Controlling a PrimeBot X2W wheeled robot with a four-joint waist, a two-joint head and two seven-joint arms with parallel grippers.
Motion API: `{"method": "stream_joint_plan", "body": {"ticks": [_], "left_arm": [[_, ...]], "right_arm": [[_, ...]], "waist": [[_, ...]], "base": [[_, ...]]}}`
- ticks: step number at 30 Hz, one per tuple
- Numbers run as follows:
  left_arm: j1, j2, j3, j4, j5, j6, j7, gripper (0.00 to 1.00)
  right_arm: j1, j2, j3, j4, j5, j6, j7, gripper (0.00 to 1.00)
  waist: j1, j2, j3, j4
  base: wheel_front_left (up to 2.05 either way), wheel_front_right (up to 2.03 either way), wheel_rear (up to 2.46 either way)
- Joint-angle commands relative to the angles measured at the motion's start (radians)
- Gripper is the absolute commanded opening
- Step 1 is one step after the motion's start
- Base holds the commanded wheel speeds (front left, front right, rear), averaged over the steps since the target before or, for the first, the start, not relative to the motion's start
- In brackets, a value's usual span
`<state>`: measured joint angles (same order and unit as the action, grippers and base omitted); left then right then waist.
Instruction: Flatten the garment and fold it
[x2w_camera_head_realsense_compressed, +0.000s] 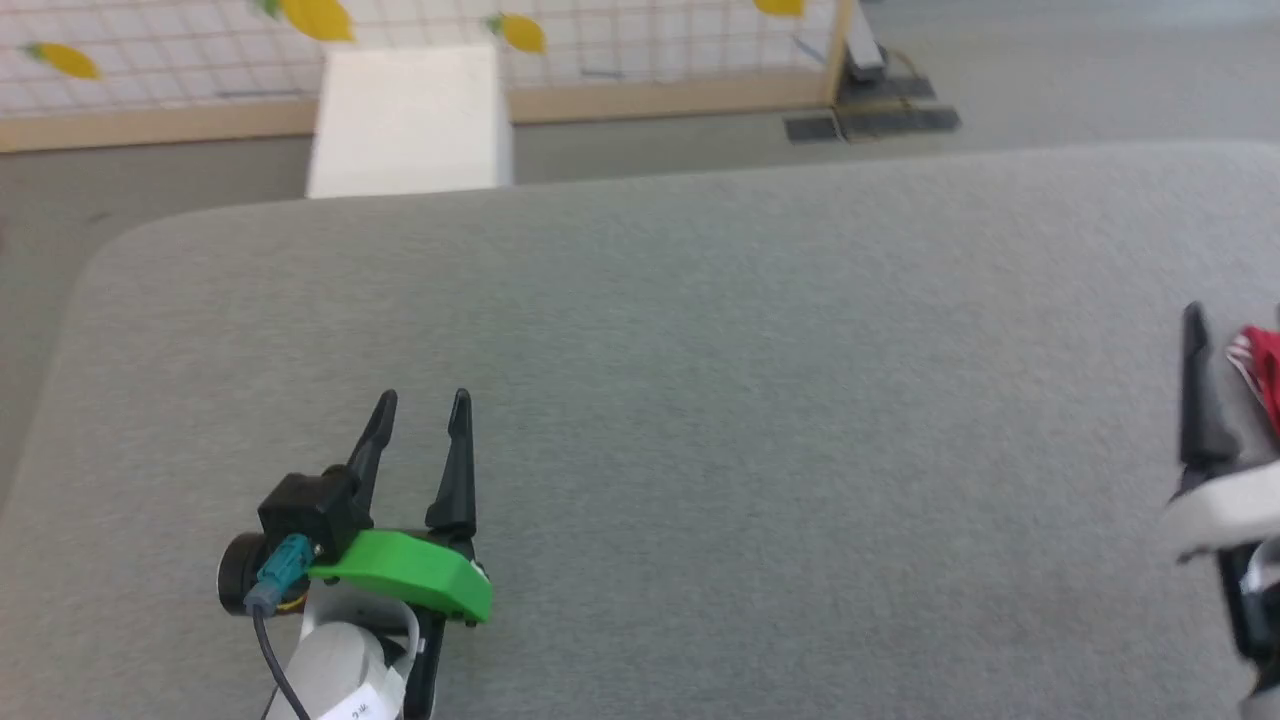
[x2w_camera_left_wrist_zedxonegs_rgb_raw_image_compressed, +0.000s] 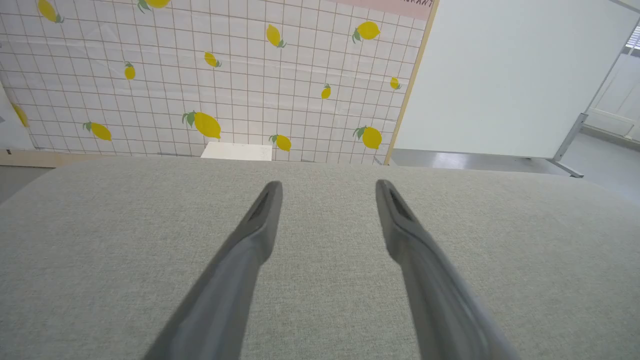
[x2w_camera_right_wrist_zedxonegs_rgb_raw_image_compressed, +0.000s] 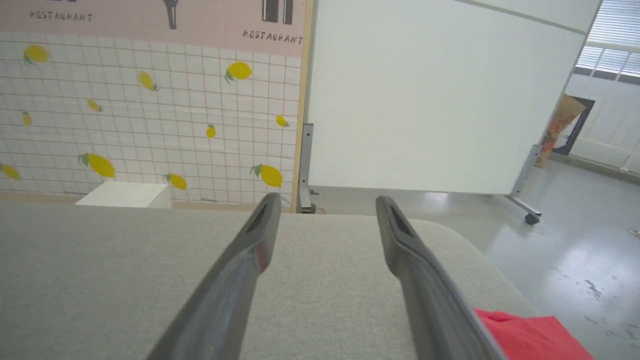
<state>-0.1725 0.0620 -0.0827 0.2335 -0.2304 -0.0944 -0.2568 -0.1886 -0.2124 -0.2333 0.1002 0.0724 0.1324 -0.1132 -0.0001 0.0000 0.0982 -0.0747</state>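
Left gripper (x2w_camera_head_realsense_compressed: 424, 400) hangs spread wide and empty over the grey table (x2w_camera_head_realsense_compressed: 700, 400), and the right gripper (x2w_camera_right_wrist_zedxonegs_rgb_raw_image_compressed: 325, 202) is spread and empty too. The red jersey (x2w_camera_right_wrist_zedxonegs_rgb_raw_image_compressed: 530, 336) lies bunched at the table's right edge, just beside it. It looks thin, soft and light, so I'd pinch a hem.

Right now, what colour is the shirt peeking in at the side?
The garment is bright red; the right wrist view shows it best.

Grey fabric worktop (x2w_camera_head_realsense_compressed: 700, 350), lemon-print tiled wall (x2w_camera_left_wrist_zedxonegs_rgb_raw_image_compressed: 225, 75) behind.
White box (x2w_camera_head_realsense_compressed: 405, 120) by wall's wooden base, white wheeled partition (x2w_camera_right_wrist_zedxonegs_rgb_raw_image_compressed: 425, 100), glossy grey floor (x2w_camera_right_wrist_zedxonegs_rgb_raw_image_compressed: 575, 250), window blinds (x2w_camera_right_wrist_zedxonegs_rgb_raw_image_compressed: 610, 55) top right, daylight.
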Motion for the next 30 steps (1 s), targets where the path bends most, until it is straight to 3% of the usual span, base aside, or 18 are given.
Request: {"method": "stream_joint_plan", "body": {"ticks": [1,5,9,26,27,30], "left_arm": [[0.015,-0.005,-0.002,0.002,-0.006,0.004,-0.005,1.0],[0.034,-0.008,-0.005,0.003,-0.006,0.004,-0.005,1.0],[0.051,-0.01,-0.009,0.002,-0.01,0.007,-0.005,1.0],[0.094,-0.012,-0.036,0.018,-0.027,0.021,-0.005,1.0],[0.079,-0.007,-0.034,0.017,-0.014,0.016,0.001,0.0],[0.078,-0.007,-0.033,0.016,-0.014,0.016,0.001,0.0]], "right_arm": [[0.043,0.024,0.012,-0.044,0.008,-0.002,0.007,1.0],[0.132,0.088,0.044,-0.144,0.013,-0.002,0.014,1.0],[0.179,0.116,0.068,-0.159,0.021,-0.002,-0.007,1.0],[0.266,0.161,0.11,-0.09,0.017,-0.002,-0.054,1.0],[0.255,0.159,0.108,-0.092,0.011,0.0,-0.045,0.0],[0.255,0.159,0.108,-0.093,0.01,0.0,-0.045,0.0]], "waist": [[0.0001,0.0,-0.086,0.09],[0.0001,0.0,-0.096,0.102],[0.0001,0.0,-0.101,0.11],[0.0001,0.0,-0.124,0.116],[0.0001,0.0,-0.124,0.117],[0.0001,0.0,-0.124,0.116]], "base": [[0.0,0.0,0.0],[0.0,0.0,0.0],[0.0,0.0,0.0],[0.0,0.0,0.0],[0.0,0.0,0.0],[0.0,0.0,0.0]]}}
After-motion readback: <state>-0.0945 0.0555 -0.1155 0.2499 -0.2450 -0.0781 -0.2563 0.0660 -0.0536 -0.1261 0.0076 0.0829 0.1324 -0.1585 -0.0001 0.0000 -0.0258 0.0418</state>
